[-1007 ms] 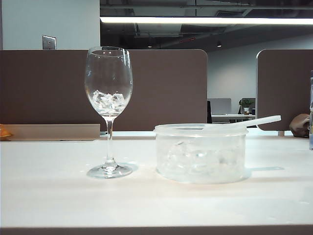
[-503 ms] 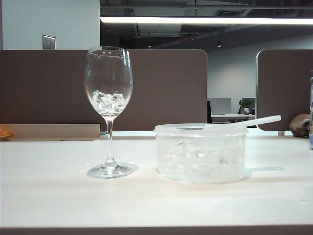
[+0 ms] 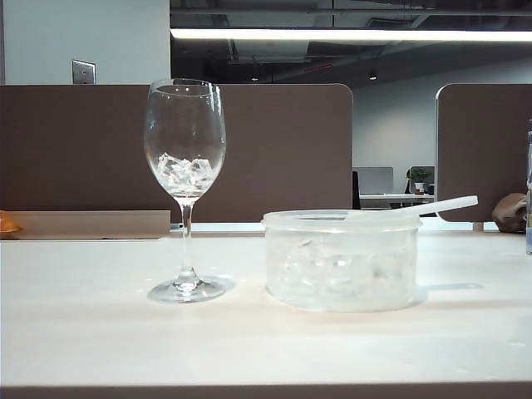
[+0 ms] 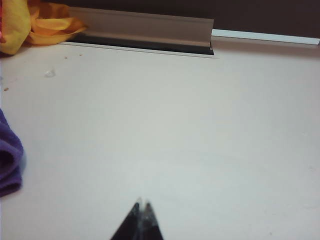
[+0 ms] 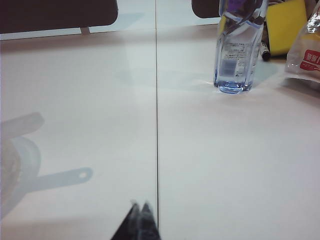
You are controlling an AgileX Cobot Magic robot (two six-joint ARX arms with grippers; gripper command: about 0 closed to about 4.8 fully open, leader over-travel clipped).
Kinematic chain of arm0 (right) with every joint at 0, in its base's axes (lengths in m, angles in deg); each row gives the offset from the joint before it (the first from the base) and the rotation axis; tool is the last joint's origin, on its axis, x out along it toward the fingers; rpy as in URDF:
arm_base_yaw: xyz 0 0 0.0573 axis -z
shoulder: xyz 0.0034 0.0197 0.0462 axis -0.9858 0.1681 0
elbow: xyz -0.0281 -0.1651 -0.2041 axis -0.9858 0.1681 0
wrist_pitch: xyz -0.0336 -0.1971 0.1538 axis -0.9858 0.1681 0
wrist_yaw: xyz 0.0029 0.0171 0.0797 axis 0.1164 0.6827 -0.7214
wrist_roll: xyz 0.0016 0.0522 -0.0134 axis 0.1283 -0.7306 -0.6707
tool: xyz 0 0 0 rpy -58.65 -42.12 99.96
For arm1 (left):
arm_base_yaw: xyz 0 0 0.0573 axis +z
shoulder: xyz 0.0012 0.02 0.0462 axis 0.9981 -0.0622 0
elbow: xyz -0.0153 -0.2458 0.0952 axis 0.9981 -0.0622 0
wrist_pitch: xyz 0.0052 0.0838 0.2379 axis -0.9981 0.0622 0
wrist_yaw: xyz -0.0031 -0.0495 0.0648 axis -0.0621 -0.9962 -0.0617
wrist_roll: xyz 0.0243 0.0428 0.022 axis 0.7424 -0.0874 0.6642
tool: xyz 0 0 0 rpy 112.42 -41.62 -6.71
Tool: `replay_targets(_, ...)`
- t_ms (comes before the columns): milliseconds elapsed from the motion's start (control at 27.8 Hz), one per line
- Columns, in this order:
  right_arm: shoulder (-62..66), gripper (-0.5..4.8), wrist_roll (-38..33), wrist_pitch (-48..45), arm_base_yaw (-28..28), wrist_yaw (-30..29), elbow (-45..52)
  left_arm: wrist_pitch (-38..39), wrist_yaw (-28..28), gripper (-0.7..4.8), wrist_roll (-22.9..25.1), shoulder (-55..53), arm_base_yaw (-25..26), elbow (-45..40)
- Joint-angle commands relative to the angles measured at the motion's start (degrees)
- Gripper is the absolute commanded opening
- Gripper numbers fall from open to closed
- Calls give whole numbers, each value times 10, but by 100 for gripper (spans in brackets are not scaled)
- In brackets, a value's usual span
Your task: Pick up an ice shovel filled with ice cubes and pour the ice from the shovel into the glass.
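Left gripper (image 4: 142, 204): fingertips pinched together with nothing between them, hanging over bare table (image 4: 165, 130); a purple cloth (image 4: 9, 160) lies off to one side of the tips and a yellow cloth (image 4: 30, 22) far beyond them.
Right gripper (image 5: 139, 205): tips also pressed together, empty, poised above the table seam; a clear water bottle (image 5: 235, 47) stands well ahead of them.
Ice shovel (image 3: 420, 208): resting across the rim of the tub (image 3: 341, 262), handle jutting out past the wall; well apart from both pairs of fingers.
Glass (image 3: 184, 166): upright beside the tub, ice cubes (image 3: 184, 171) sitting low in its bowl.
Step in hand: from where I stand, neither arm is on the job; both sit parked away from the tub.
Next move: if another scoop is wanted, one arm's fingers must spread, reach the thin handle, and close on it flat.
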Motion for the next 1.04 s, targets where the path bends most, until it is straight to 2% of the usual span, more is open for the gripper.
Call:
replay_targets(36,1,-5,0,-4,0,1,4,5,0,-3,31,0,0,1)
replay_targets(1043,1,-5,0,-3,0,1,4,5,0,-3,32,0,-10,1)
